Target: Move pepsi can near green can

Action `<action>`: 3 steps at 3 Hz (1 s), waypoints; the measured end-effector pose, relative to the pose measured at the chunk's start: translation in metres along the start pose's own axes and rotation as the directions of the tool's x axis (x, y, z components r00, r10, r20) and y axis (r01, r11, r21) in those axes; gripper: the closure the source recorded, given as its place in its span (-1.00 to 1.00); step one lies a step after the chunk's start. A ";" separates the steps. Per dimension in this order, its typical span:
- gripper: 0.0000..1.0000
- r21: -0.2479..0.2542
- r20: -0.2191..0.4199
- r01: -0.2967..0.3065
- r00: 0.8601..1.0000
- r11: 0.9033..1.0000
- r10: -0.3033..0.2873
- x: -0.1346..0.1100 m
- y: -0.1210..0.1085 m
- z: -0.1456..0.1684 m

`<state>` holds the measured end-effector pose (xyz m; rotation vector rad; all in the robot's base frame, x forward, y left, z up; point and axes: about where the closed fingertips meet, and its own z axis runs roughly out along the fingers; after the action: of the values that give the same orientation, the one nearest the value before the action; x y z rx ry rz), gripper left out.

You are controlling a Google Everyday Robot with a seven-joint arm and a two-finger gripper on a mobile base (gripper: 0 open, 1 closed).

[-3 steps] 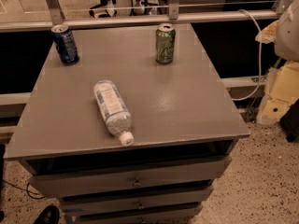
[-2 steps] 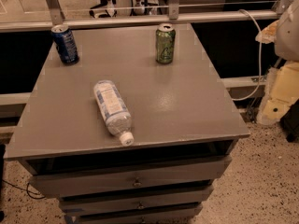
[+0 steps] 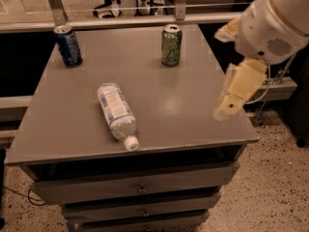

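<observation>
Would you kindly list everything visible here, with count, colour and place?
pepsi can: one, dark blue, upright at the table's far left corner.
green can: one, olive green, upright near the far edge, right of centre.
bottle: one, clear plastic, white cap, lying on its side, front left.
table: one, grey, with drawers beneath.
arm: one, white, upper right.
gripper: one, cream, above the table's right edge, away from both cans.
</observation>
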<state>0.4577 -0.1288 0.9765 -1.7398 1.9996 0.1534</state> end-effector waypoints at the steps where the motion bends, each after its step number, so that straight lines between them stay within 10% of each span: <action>1: -1.00 -0.053 0.198 0.083 0.978 0.995 -0.071 -0.076 0.012 0.033; 2: -1.00 -0.051 0.385 0.170 0.913 0.984 -0.138 -0.160 0.018 0.059; 3: -1.00 -0.051 0.385 0.170 0.913 0.984 -0.138 -0.161 0.018 0.059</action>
<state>0.4695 0.0423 0.9889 -1.7526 1.5898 0.4893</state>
